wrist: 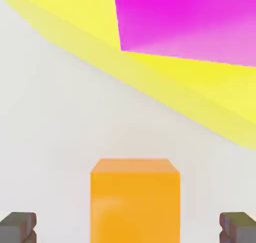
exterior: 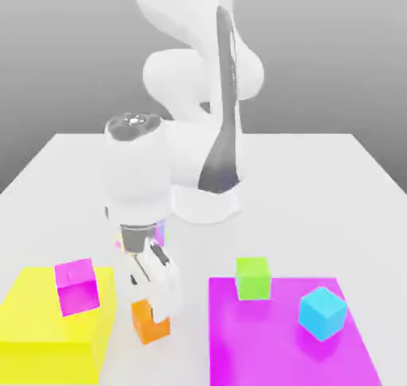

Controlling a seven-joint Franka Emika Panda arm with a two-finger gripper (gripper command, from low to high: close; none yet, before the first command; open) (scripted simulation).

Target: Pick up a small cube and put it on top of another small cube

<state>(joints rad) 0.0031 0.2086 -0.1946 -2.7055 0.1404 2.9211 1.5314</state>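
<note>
The pincer [exterior: 155,313] hangs low over the white tabletop [exterior: 334,186], fingers [wrist: 20,226] spread wide on either side of the orange cube [exterior: 148,321], which sits on the tabletop between them, ungripped. Just to the exterior view's left, the magenta cube [exterior: 78,287] rests on the yellow block [exterior: 48,329]. Off to the exterior view's right, a green cube [exterior: 253,277] and a cyan cube [exterior: 323,313] sit on the flat magenta slab [exterior: 262,337].
</note>
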